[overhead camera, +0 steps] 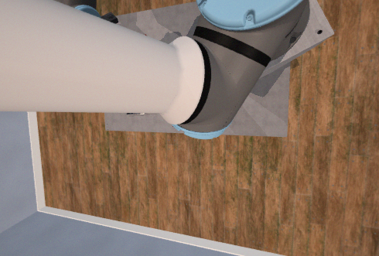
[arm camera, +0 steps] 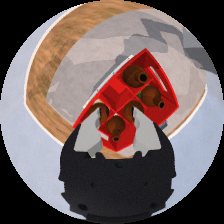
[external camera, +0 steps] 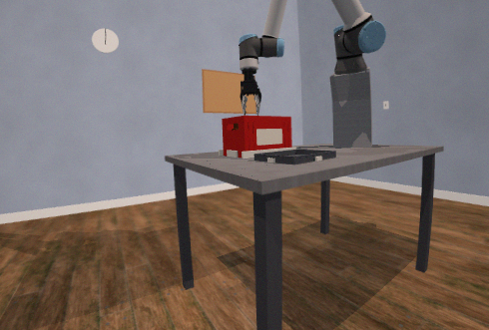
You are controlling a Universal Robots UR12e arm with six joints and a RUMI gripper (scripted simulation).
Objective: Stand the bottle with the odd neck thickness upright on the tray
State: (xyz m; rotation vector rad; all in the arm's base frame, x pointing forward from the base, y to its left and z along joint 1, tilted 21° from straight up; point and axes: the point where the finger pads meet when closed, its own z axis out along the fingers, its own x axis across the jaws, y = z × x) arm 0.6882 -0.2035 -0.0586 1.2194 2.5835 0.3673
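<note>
The red crate (external camera: 233, 140) (arm camera: 145, 56) stands on the table with brown bottles in its compartments. In the wrist view one bottle (arm camera: 134, 75) is at the crate's upper part, another (arm camera: 151, 95) beside it, and a third (arm camera: 116, 124) near the lower corner, below the fingertips. Two more are partly hidden behind the fingers. My gripper (external camera: 251, 113) (arm camera: 116, 107) is partly open, pointing down, with its fingertips just above the crate; nothing is held. Which neck differs I cannot tell. The dark tray (external camera: 294, 160) lies beside the crate; no bottle shows on it.
The grey table (overhead camera: 271, 120) (external camera: 220, 166) carries the crate and tray. The robot's pedestal (external camera: 351, 113) rises at the table's far side. In the top view the arm (overhead camera: 97, 60) covers most of the table and hides the crate almost wholly.
</note>
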